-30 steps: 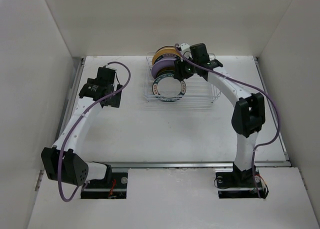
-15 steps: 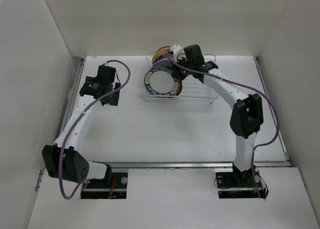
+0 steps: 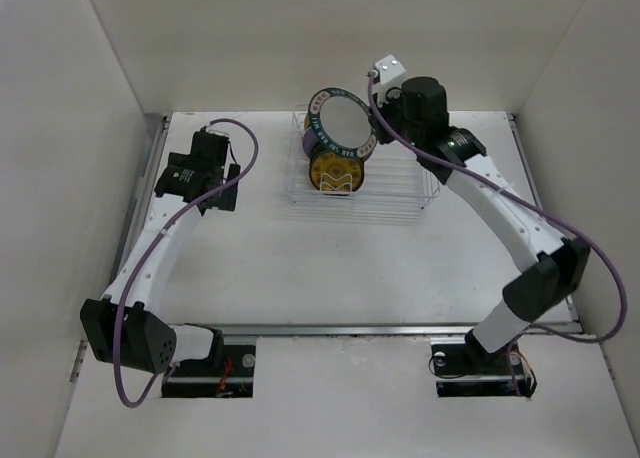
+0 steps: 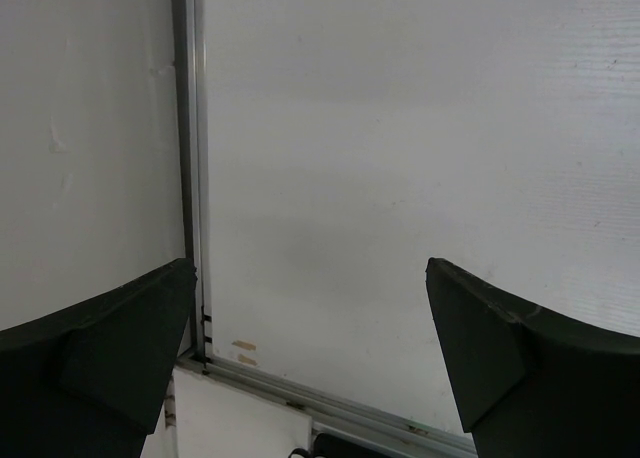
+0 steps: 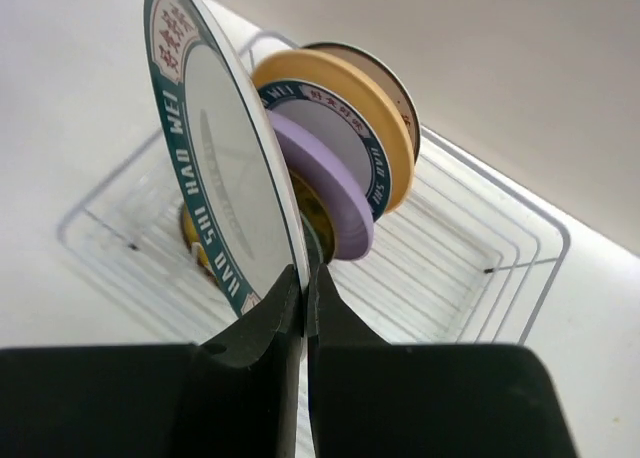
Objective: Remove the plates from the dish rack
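My right gripper [image 3: 374,116] [image 5: 305,278] is shut on the rim of a white plate with a teal patterned rim [image 3: 340,119] [image 5: 222,178]. It holds the plate upright above the dish rack [image 3: 400,183] [image 5: 500,248]. In the rack stand a small gold-patterned plate [image 3: 335,169] [image 5: 193,246], a lavender plate [image 5: 335,193], a second teal-rimmed plate [image 5: 375,163], a tan-yellow plate [image 5: 350,86] and one more behind it [image 5: 392,78]. My left gripper [image 3: 195,170] [image 4: 310,328] is open and empty over the table's far left.
The white table [image 3: 330,268] is enclosed by white walls [image 3: 60,128]. A metal rail [image 4: 190,178] runs along the table's left edge under my left gripper. The rack sits at the back middle.
My right arm has risen and lifted the teal-rimmed plate up out of the rack, uncovering the gold-patterned plate. The left arm has barely moved.
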Robot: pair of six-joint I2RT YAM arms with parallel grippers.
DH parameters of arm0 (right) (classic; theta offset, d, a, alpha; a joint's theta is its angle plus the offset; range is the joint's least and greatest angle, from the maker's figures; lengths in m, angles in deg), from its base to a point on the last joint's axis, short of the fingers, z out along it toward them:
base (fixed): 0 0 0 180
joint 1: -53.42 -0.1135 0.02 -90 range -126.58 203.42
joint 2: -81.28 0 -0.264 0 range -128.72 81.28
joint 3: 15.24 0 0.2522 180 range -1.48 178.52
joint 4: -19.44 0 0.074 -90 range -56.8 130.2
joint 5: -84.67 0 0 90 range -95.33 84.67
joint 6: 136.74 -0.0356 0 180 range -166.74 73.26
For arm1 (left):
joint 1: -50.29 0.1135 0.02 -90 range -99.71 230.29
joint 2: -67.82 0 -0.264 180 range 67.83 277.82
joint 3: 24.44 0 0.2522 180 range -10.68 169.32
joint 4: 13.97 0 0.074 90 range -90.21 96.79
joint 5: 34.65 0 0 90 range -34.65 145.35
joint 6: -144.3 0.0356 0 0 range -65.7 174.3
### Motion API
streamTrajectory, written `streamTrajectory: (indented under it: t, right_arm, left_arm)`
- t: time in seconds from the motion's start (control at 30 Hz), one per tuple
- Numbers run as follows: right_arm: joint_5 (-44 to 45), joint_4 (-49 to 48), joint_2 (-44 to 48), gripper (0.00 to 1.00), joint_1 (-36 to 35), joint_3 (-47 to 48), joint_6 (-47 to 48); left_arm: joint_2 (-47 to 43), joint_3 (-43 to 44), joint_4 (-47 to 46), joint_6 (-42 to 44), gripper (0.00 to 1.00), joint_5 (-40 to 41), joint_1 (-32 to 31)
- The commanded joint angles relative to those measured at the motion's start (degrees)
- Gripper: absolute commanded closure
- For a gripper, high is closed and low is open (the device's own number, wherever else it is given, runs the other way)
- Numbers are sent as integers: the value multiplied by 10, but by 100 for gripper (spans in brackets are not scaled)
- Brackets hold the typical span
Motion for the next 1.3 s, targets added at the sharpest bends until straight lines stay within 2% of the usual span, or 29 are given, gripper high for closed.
streamTrajectory:
  t: [0.0,0.2,0.3,0.4,0.53,0.67,0.7,0.87,0.97,1.03,1.07,1.13,1.17,1.2,1.27]
  right_arm:
    - [-11,-23,82,100,-13,-47,-108]
    - [-192,-12,167,100,-13,-245,-229]
    - [-263,-17,167,100,-13,-338,-280]
    - [-317,-48,167,100,-13,-391,-304]
    - [-325,-93,143,100,-13,-449,-331]
    - [-325,-119,66,98,-13,-454,-337]
    - [-331,-114,50,91,-13,-445,-337]
    - [-338,-114,-15,71,-13,-445,-337]
    - [-321,-114,-20,68,-13,-451,-337]
    - [-289,-76,-14,65,-13,-432,-345]
    - [-283,-67,-4,50,-13,-425,-350]
    - [-283,-53,22,36,-13,-414,-350]
    - [-274,-53,33,14,-13,-414,-357]
    - [-267,-44,42,5,-13,-408,-357]
    - [-240,-20,67,2,-13,-393,-362]
  left_arm:
    - [-29,13,-3,-7,0,1,4]
    - [-29,13,-3,-12,0,1,4]
    - [-29,13,-3,-12,0,-6,4]
    - [-29,8,-3,-18,0,-12,4]
    - [-34,8,-3,-18,0,-17,4]
    - [-29,13,3,-18,0,-12,4]
    - [-29,20,3,-18,0,-12,4]
    - [-34,15,3,-12,0,-12,4]
    - [-34,15,-2,-5,0,-25,4]
    - [-20,31,-2,21,0,-57,4]
    - [-12,44,14,31,0,-109,4]
    - [6,72,20,46,0,-147,-16]
    - [27,100,20,58,0,-157,-38]
    - [38,116,20,58,0,-187,-45]
    - [78,166,20,58,0,-212,-50]
